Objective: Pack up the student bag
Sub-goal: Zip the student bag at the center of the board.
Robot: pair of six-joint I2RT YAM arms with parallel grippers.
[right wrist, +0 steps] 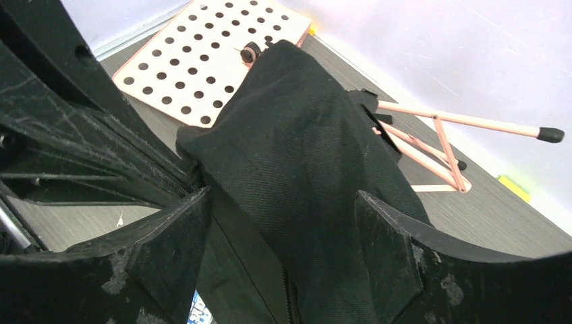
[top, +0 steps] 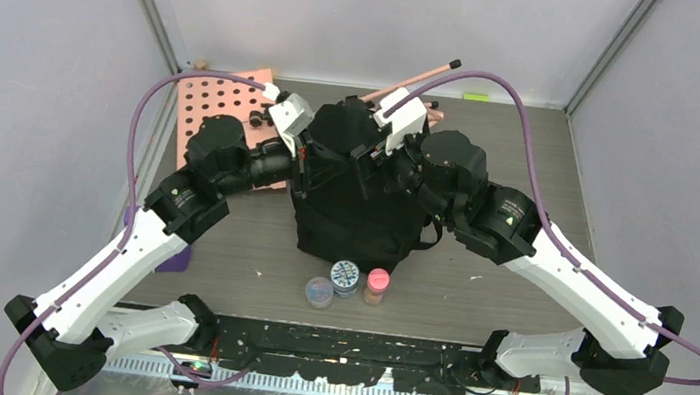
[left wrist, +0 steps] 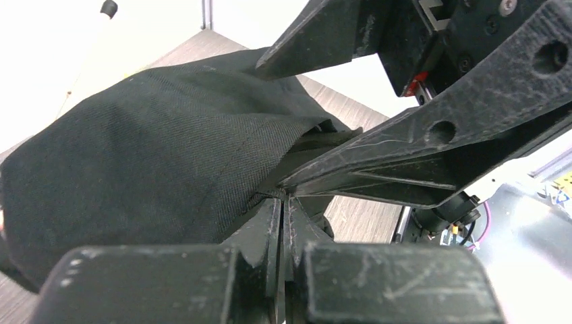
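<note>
The student bag (top: 355,203), a black fabric backpack, stands upright in the middle of the table. My left gripper (top: 309,157) is at its upper left edge; in the left wrist view its jaws (left wrist: 283,202) are shut, pinching a fold of the bag's fabric (left wrist: 148,155) at the tips. My right gripper (top: 385,170) is at the bag's top right. In the right wrist view it (right wrist: 280,250) is open, its fingers (right wrist: 391,250) straddling the bag's cloth (right wrist: 303,148) and a zipper line without closing on it. The bag's inside is hidden.
Three small containers stand in front of the bag: a clear jar (top: 318,291), a blue-patterned tub (top: 345,276), a pink-capped bottle (top: 376,285). A pink pegboard (top: 225,112) lies back left, a pink rod stand (top: 410,84) behind the bag, a purple block (top: 179,259) at left.
</note>
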